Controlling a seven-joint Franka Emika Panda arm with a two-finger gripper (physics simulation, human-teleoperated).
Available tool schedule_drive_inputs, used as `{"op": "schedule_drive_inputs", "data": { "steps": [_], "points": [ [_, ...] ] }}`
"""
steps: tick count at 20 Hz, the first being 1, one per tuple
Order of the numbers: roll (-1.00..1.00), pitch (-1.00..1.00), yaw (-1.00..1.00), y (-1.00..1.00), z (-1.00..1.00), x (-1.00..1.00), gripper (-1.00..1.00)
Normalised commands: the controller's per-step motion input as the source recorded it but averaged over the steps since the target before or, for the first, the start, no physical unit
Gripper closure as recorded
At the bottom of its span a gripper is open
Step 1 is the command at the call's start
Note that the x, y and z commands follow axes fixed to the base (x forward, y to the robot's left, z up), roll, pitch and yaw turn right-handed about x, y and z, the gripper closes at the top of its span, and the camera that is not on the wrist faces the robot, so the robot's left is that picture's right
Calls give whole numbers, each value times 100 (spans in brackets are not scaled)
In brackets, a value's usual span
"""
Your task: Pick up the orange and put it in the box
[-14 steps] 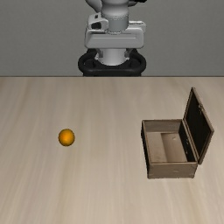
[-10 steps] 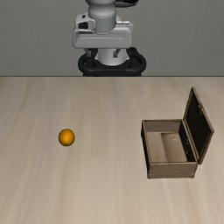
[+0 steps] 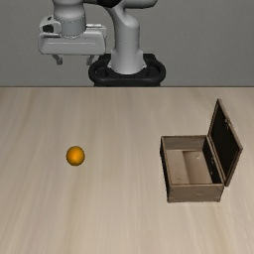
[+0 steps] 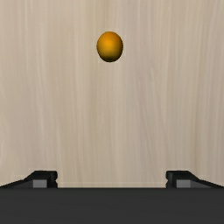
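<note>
The orange point(image 3: 75, 156) is a small round fruit lying on the pale wooden table toward the exterior view's left. The brown wooden box point(image 3: 194, 170) stands on the exterior view's right, its lid point(image 3: 225, 140) raised upright and its inside bare. High above the table's far side, my gripper point(image 3: 69, 52) hangs a long way up from the orange. In the wrist view the orange point(image 4: 109, 45) lies on the wood well ahead of my gripper point(image 4: 113, 179), whose fingertips point(image 4: 42, 178) stand wide apart and open with nothing between them.
The robot's black base point(image 3: 126, 71) sits at the table's far edge point(image 3: 198, 87). Bare wood point(image 3: 119, 198) stretches between the orange and the box.
My hand has swung from above the base toward the exterior view's left, ending high above the orange's side of the table. The orange and the box have stayed put.
</note>
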Motion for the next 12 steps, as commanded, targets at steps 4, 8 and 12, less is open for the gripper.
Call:
{"op": "schedule_drive_inputs", "data": {
  "steps": [4, 8, 12],
  "points": [
    [0, 0, 0, -25, 0, 75, -100],
    [0, 0, 0, 0, 0, 100, -100],
    [0, 0, 0, 0, 0, 100, -100]
  ]
}}
